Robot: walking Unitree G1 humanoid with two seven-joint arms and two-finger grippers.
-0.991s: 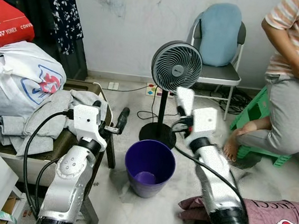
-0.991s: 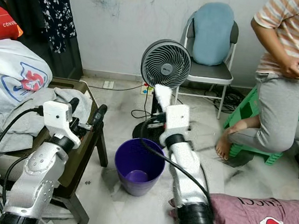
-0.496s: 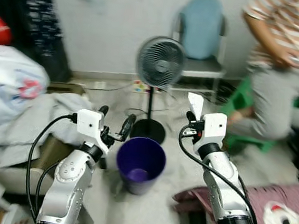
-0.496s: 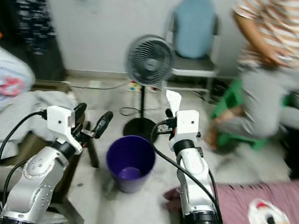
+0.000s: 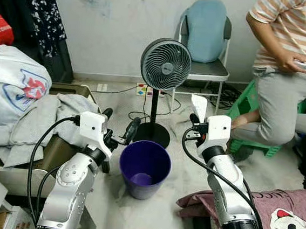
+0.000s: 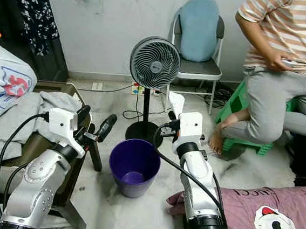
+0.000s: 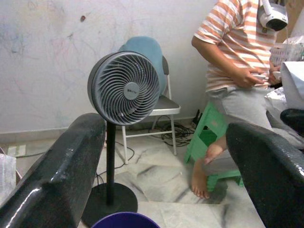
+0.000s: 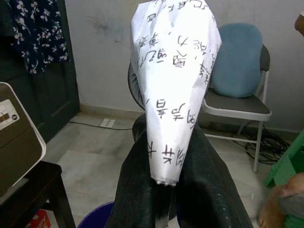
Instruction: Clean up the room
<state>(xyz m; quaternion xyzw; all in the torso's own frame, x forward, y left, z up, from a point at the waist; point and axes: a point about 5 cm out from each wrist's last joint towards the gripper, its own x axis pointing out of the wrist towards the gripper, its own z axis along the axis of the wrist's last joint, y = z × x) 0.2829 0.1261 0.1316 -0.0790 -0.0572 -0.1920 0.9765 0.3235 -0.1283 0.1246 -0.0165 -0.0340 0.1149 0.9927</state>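
Paper scrap (image 8: 173, 85), white with printed black characters, is pinched upright between the fingers of the right gripper (image 5: 193, 120), raised just right of the purple bin (image 5: 144, 168). Floor is pale marble tile. Left to right: grey clothes (image 5: 44, 120) and a white bag (image 5: 12, 82) heaped on a low dark table (image 5: 57, 151); left gripper (image 5: 120, 127), fingers spread wide with nothing between them, at the bin's left rim; standing fan (image 5: 165, 65); folding chair (image 5: 206, 41); seated person (image 5: 290, 68); maroon cushion (image 5: 273, 213) on a dark raised support.
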